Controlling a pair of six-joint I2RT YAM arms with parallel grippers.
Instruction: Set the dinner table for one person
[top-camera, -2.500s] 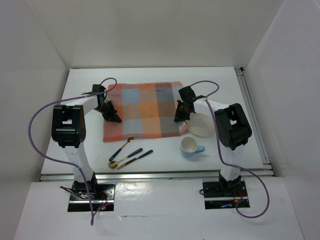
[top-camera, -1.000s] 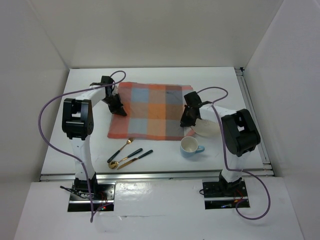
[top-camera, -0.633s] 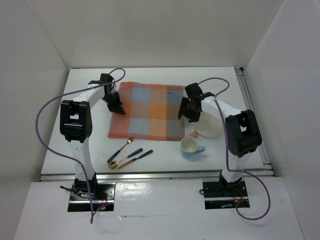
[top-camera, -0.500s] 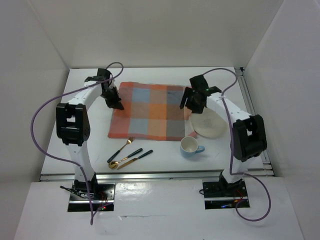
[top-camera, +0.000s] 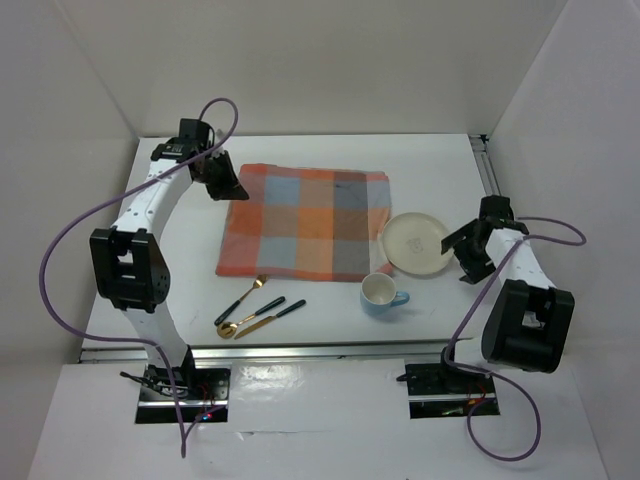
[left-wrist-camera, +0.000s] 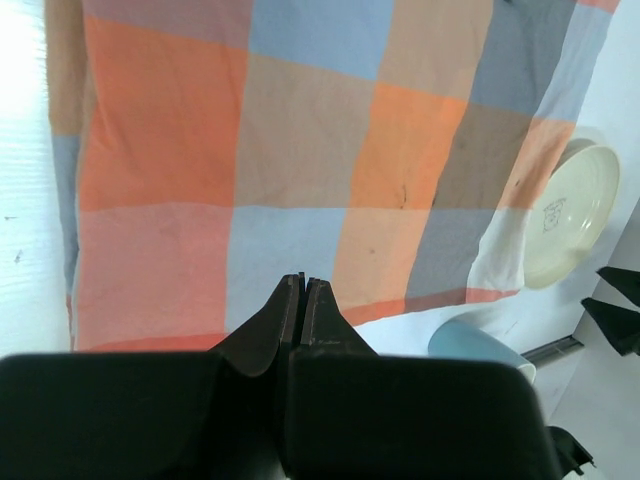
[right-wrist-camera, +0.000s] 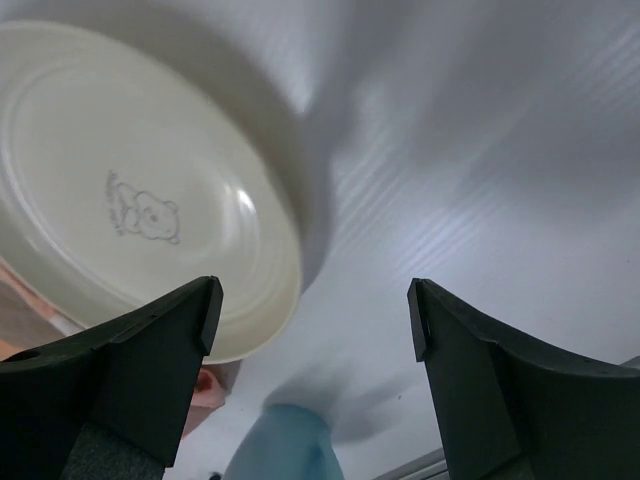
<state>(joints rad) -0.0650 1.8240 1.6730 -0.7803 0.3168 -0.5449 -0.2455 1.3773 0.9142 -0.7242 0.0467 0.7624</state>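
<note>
Dinner table (top-camera: 420, 160): a large, flat, matte white rectangular tabletop, lying level and filling the middle of the overhead view, its long sides running left to right. Metal rails (top-camera: 512, 250) run along its right and near edges. Plain white walls (top-camera: 330, 70) enclose its left, far and right sides.

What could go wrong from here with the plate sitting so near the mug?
The right gripper hovers with open jaws at the right rim of the plate; a grasp on that shallow rim may slip. The mug stands close by its near-left side, so sliding the plate could knock it. The plate also sits at the edge of the checked mat, and dragging it across might bunch the cloth.
</note>
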